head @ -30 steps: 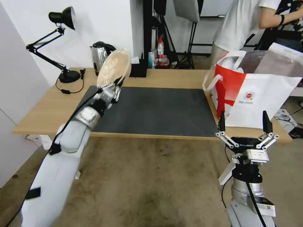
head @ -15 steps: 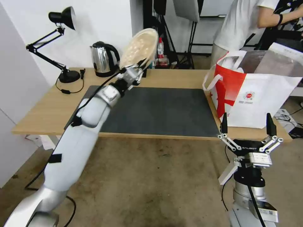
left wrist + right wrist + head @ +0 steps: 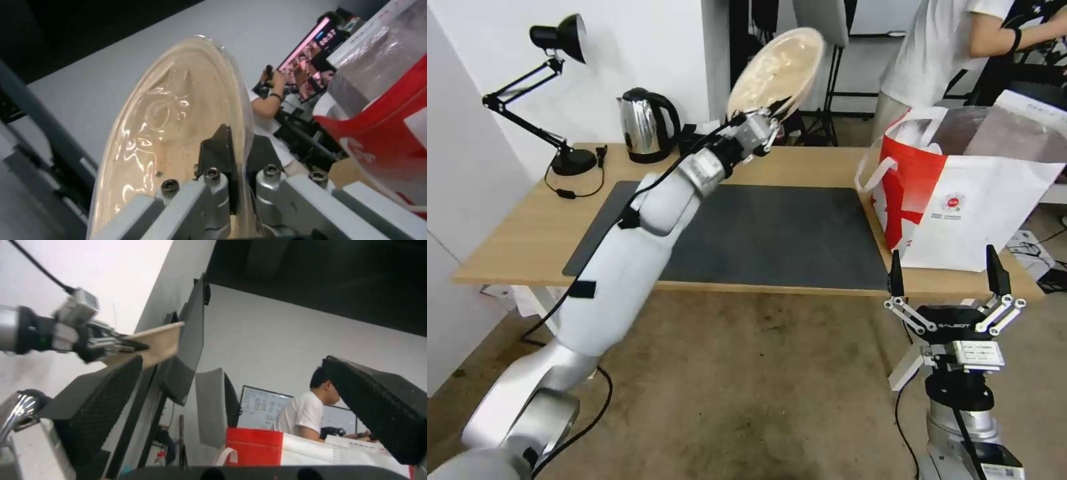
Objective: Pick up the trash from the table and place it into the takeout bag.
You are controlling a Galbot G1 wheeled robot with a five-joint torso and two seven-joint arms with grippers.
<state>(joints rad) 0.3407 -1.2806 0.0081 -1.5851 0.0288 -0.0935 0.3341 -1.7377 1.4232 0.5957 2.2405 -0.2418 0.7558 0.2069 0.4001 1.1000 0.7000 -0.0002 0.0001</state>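
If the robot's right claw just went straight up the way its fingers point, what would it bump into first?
Probably nothing close: the open right gripper points upward in front of the table edge. The takeout bag looks farther back, though depth is unclear.

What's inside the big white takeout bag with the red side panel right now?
The takeout bag stands open on the light wood table; only silvery lining shows inside. Its walls hide the bottom. The shallow beige bowl is outside it, shut in the left gripper, raised above the table.
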